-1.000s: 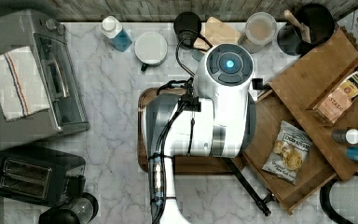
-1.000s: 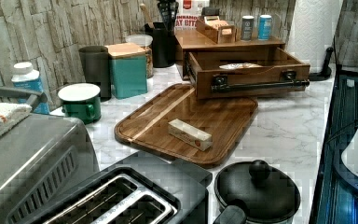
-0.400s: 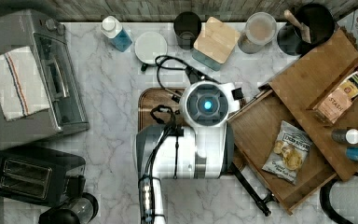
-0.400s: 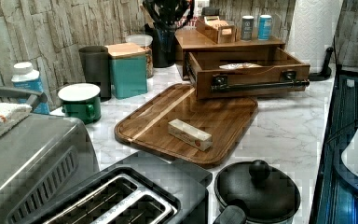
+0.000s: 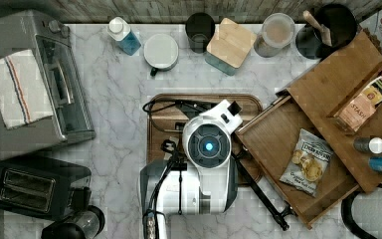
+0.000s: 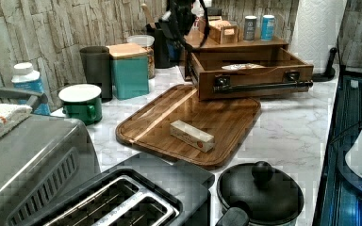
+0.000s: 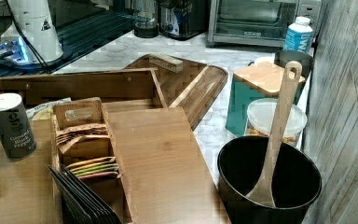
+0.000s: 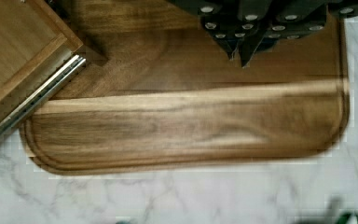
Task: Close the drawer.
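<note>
Hanging above about the middle of the tray: gripper, fingers drawn together on nothing. Beside the tray, front corner reaching over the tray's rim: drawer, pulled well out, black handle untouched, snack bag lying inside.

Likely trouble, judging from here:
- Pressing on the drawer's side corner next to the tray instead of the front. Probably skews it on the metal rail and jams it.
- Pushing off-centre on the thin handle with so narrow a tip. Easy to slip off and drop onto the tray.
- Dragging the front low across the tray's rim. Could shove the tray and the small box on it.
- Catching the bag under the cabinet top.
</note>
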`<control>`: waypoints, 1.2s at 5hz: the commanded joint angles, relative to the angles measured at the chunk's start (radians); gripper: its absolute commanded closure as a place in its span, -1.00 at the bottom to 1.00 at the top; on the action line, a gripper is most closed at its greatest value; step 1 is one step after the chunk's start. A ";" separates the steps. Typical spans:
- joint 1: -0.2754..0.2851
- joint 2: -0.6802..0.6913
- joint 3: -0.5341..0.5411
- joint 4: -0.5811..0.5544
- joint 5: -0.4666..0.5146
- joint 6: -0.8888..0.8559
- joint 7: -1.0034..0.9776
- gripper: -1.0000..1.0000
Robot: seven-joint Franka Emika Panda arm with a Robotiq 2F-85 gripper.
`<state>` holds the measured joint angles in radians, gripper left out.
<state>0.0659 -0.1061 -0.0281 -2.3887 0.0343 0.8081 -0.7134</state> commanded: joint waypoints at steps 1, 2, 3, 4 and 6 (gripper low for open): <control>-0.001 0.007 -0.020 -0.197 0.056 0.114 -0.258 1.00; -0.009 -0.023 -0.017 -0.252 0.045 0.131 -0.274 1.00; -0.033 -0.044 -0.041 -0.272 0.019 0.074 -0.351 1.00; -0.057 -0.053 -0.074 -0.272 -0.006 0.039 -0.427 1.00; -0.138 -0.016 -0.142 -0.244 -0.037 0.008 -0.656 1.00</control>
<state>-0.0121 -0.1167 -0.1106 -2.6816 0.0538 0.8398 -1.2803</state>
